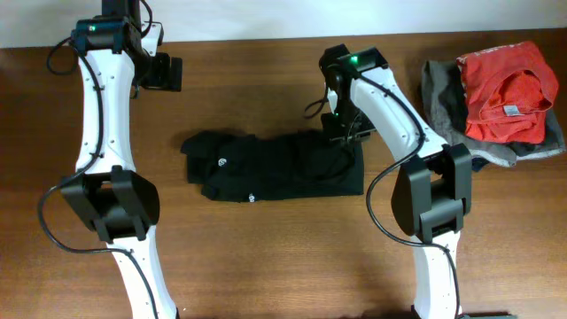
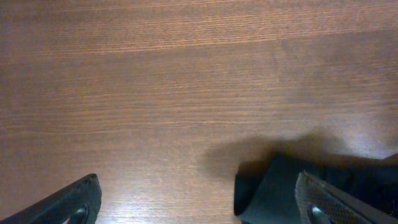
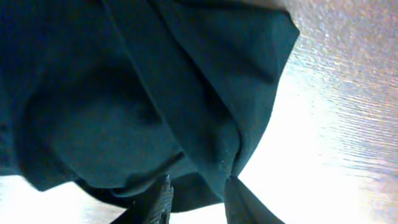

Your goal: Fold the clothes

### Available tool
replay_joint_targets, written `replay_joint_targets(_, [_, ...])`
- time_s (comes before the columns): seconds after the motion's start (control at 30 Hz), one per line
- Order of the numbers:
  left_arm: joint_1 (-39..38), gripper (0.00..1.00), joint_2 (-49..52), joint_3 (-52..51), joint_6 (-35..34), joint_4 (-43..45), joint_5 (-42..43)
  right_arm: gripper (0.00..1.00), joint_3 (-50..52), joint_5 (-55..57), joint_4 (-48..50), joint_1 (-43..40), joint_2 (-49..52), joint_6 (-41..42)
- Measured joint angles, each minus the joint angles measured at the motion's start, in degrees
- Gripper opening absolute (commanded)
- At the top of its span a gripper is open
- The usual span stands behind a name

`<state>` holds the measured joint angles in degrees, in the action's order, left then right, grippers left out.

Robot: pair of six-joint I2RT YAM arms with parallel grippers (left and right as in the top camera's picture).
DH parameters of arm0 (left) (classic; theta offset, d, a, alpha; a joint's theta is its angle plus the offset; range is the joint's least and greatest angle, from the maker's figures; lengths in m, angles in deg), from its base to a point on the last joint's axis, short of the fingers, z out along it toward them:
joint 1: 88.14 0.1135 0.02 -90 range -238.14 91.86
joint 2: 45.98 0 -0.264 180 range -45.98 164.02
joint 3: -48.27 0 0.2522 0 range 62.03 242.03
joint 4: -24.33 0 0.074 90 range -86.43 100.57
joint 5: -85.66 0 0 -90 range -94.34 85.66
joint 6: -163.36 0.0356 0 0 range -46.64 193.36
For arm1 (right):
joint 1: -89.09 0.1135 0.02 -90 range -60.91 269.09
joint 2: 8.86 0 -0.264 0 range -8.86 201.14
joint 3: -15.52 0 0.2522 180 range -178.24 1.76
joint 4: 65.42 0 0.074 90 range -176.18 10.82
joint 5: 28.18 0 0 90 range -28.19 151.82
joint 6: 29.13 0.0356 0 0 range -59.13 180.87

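Observation:
The black garment [image 1: 275, 167] lies bunched in a rough rectangle at the table's middle, with a small white logo [image 1: 222, 161] near its left end. My right gripper [image 1: 344, 131] is at the garment's far right corner. In the right wrist view its fingers [image 3: 199, 202] are part open above the black cloth [image 3: 155, 93], which lies on the table. My left gripper [image 1: 166, 73] is open and empty at the far left, apart from the garment. In the left wrist view its fingers [image 2: 199, 208] are spread wide over bare wood, with a dark shape [image 2: 273, 190] at the lower right.
A red shirt with a white neck label [image 1: 505, 93] lies on a grey garment [image 1: 440, 96] at the far right of the wooden table [image 1: 266, 257]. Both arm bases stand at the near edge.

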<state>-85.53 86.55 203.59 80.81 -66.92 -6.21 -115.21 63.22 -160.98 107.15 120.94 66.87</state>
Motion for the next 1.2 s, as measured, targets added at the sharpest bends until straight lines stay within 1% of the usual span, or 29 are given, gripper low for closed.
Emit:
replay_joint_targets(0.37, [0.0,0.99,0.0,0.0,0.02,0.0,0.0,0.31,2.1,2.8,1.88,0.0,0.0,0.04])
replay_joint_targets(0.53, [0.0,0.99,0.0,0.0,0.0,0.0,0.0,0.23,2.1,3.32,2.67,0.0,0.0,0.04])
replay_joint_targets(0.63, [0.0,0.99,0.0,0.0,0.02,0.0,0.0,0.2,2.1,3.34,2.82,0.0,0.0,0.02])
replay_joint_targets(0.77, [0.0,0.99,0.0,0.0,0.02,0.0,0.0,0.21,2.12,3.48,3.19,0.0,0.0,0.02])
replay_joint_targets(0.8, [0.0,0.99,0.0,0.0,0.02,-0.02,0.0,0.22,2.12,3.52,3.26,0.0,0.0,0.02])
replay_joint_targets(0.87, [0.0,0.99,0.0,0.0,0.0,0.0,0.0,0.29,2.12,3.54,3.26,0.0,0.0,0.04])
replay_joint_targets(0.93, [0.0,0.99,0.0,0.0,0.02,0.0,0.0,0.39,2.12,3.63,3.26,0.0,0.0,0.04])
replay_joint_targets(1.0, [0.0,0.99,0.0,0.0,0.02,0.0,0.0,0.43,2.14,3.74,3.23,0.0,0.0,-0.02])
replay_joint_targets(1.2, [0.0,0.99,0.0,0.0,0.02,0.0,0.0,0.44,3.58,3.74,3.15,0.0,0.0,-0.02])
